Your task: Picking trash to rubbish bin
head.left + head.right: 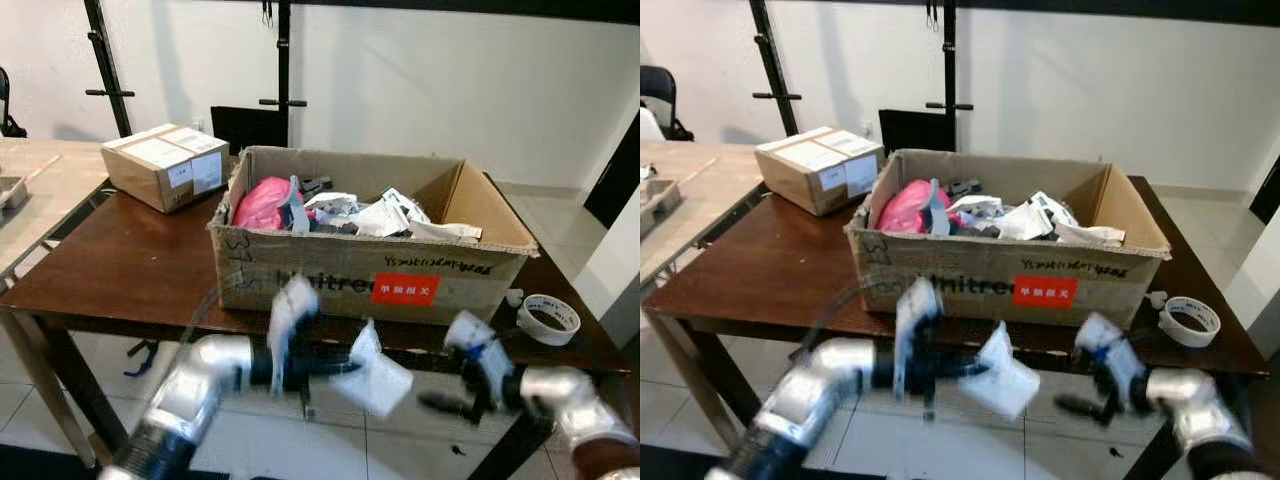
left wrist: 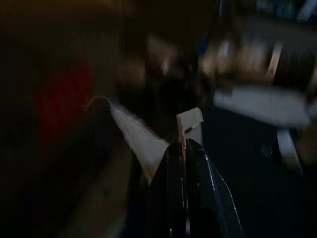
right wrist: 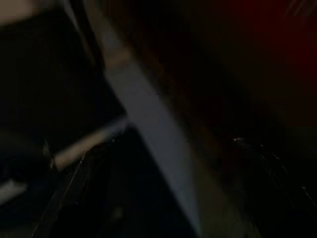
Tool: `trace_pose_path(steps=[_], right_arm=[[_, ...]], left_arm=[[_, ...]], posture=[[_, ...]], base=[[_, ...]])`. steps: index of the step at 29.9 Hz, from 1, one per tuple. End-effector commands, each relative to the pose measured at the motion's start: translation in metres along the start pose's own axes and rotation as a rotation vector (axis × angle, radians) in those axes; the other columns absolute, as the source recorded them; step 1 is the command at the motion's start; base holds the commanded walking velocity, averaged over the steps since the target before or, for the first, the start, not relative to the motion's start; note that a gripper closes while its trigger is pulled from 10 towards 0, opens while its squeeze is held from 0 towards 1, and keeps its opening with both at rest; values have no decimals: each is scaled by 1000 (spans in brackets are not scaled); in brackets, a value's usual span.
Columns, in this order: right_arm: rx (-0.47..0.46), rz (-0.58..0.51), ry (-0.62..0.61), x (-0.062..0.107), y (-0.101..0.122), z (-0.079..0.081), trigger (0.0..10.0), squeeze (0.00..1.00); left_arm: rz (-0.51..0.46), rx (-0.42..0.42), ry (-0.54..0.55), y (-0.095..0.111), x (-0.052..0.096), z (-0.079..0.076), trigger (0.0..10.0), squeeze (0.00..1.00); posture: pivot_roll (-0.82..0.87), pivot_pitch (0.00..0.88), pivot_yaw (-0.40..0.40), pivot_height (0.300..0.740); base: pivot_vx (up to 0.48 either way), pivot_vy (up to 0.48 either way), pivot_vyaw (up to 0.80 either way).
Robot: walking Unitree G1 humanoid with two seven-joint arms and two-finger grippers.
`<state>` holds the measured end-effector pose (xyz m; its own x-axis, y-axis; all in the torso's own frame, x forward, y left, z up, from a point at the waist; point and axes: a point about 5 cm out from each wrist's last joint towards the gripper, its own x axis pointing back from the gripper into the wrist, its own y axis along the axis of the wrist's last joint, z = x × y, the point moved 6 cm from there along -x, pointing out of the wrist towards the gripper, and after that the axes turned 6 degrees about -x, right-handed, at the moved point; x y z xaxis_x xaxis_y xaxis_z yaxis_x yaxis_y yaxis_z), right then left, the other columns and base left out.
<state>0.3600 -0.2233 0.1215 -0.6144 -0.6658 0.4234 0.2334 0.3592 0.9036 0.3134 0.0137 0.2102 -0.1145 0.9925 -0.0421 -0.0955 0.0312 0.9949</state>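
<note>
Left hand (image 1: pixel 345 368) closed on a white scrap (image 1: pixel 378 372); wrist view confirms the black fingers (image 2: pixel 174 168) pinched together with the scrap (image 2: pixel 143 144) sticking out between them. Hand and scrap sit low, in front of the surface (image 1: pixel 130 265) edge, below the front wall of the box (image 1: pixel 370 285). Both arms motion-blurred. Right hand (image 1: pixel 440 402) is also low in front of the surface, to the right of the scrap; finger state cannot be told, and its wrist view is too dark to read. Box is open-topped, holds mixed trash, including a pink bag (image 1: pixel 262 203). Small sealed carton (image 1: pixel 167 165) behind-left of box. Tape roll (image 1: pixel 549 318) right of box, near the surface edge.
</note>
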Motion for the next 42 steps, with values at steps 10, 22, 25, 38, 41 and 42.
trace_pose_path(steps=[10, 22, 25, 38, 41, 42], right_arm=[[38, -549, -59, 41, 146, -21, 10000, 0], [11, -854, 19, 55, 228, -2, 10000, 0], [7, -808, -79, 43, 230, -10, 10000, 0], [-50, -721, -233, 13, 217, -23, 10000, 0], [-57, -721, -236, 11, 216, -22, 10000, 0], [-57, -721, -236, 11, 216, -22, 10000, 0]], left_arm=[[-444, -267, 142, 151, 15, 36, 10000, 0], [-187, -371, 502, 142, 7, 115, 10000, 0], [-38, -398, 660, 119, 13, 142, 10000, 0], [-86, -308, 732, 112, 4, 153, 10000, 651], [-95, -306, 727, 114, 2, 153, 10000, 1000], [-95, -306, 727, 114, 2, 153, 10000, 1000]], posture=[[6, 73, -21, 740], [13, 87, -14, 740], [11, 89, -9, 740], [-5, 112, 21, 740], [-4, 116, 24, 740], [-4, 116, 24, 740]], base=[[0, 0, 0], [0, 0, 0], [0, 0, 0], [0, 0, 0], [0, 0, 0], [0, 0, 0]])
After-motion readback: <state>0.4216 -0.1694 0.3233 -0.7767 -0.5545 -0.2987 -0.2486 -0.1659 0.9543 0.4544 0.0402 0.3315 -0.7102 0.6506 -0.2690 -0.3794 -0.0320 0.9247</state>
